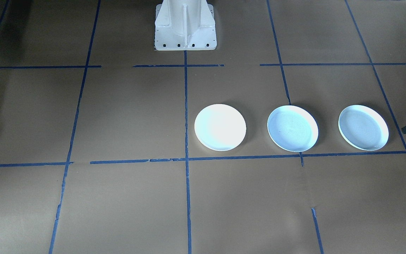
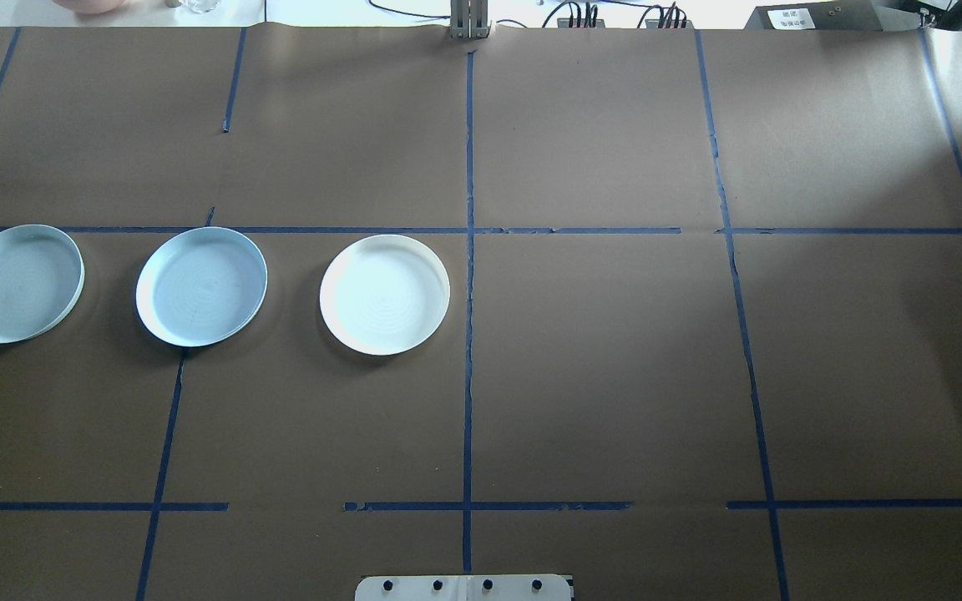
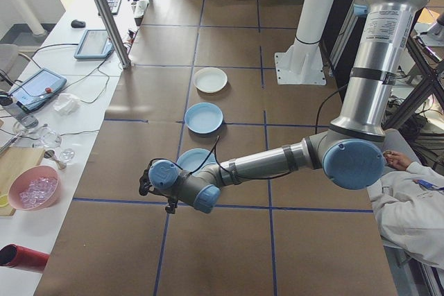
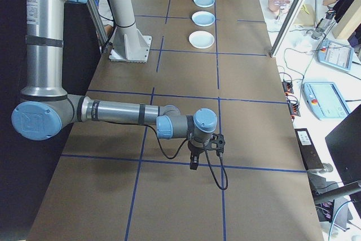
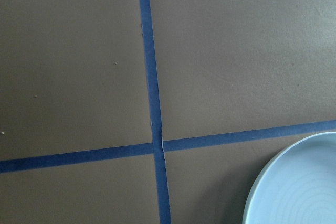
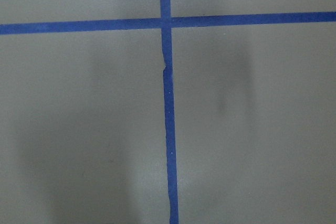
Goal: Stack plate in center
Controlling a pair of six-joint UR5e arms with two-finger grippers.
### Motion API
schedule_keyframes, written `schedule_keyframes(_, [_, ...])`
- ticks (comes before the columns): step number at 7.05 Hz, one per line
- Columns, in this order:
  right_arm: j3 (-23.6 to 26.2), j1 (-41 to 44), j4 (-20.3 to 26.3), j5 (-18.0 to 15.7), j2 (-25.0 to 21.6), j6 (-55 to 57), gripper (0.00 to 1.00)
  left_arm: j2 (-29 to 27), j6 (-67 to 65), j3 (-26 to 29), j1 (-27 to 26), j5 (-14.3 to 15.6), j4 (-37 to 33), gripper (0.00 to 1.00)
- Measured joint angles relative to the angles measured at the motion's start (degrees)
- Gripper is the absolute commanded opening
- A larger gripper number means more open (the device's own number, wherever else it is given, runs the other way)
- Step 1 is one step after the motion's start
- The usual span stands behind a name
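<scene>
On the brown paper table (image 2: pixel 598 376), marked into squares by blue tape (image 2: pixel 468 334), we see three round shallow plates in one row, all on the robot's left half and well apart from each other. The white plate (image 2: pixel 384 294) lies just beside the center tape line; its surface is smooth and glossy, with fine concentric rings and a low raised rim. The middle plate (image 2: pixel 201 286) is pale blue, of the same round shape, and its edge covers a tape crossing. The outer plate (image 2: pixel 17 283) is also pale blue and lies near the table end. No plate rests on another.

From the left side view, the left arm reaches low over the table, and the left gripper (image 3: pixel 147 186) hangs just beside the outer plate, not touching it. The wrist camera there shows only a curved piece of this plate's rim, with ring texture, near a tape crossing. Whether this gripper's jaws are spread or pressed together we cannot tell.

From the right side view, the right gripper (image 4: pixel 193 163) points down near a tape line on the bare paper, far from all plates. Its jaws also we cannot judge.

A white metal base (image 1: pixel 185 26) stands at the robot's side of the table.
</scene>
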Motion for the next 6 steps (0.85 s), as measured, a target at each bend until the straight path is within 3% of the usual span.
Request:
schedule_keyframes(5, [0.04, 0.0, -0.04, 0.0, 0.0, 0.0, 1.0, -0.09, -0.19, 0.22, 5.14, 0.1, 0.27, 0.96])
schedule_keyframes(6, [0.05, 0.0, -0.03, 0.0, 0.0, 0.0, 1.0, -0.11, -0.2, 0.23, 6.21, 0.06, 0.29, 0.85])
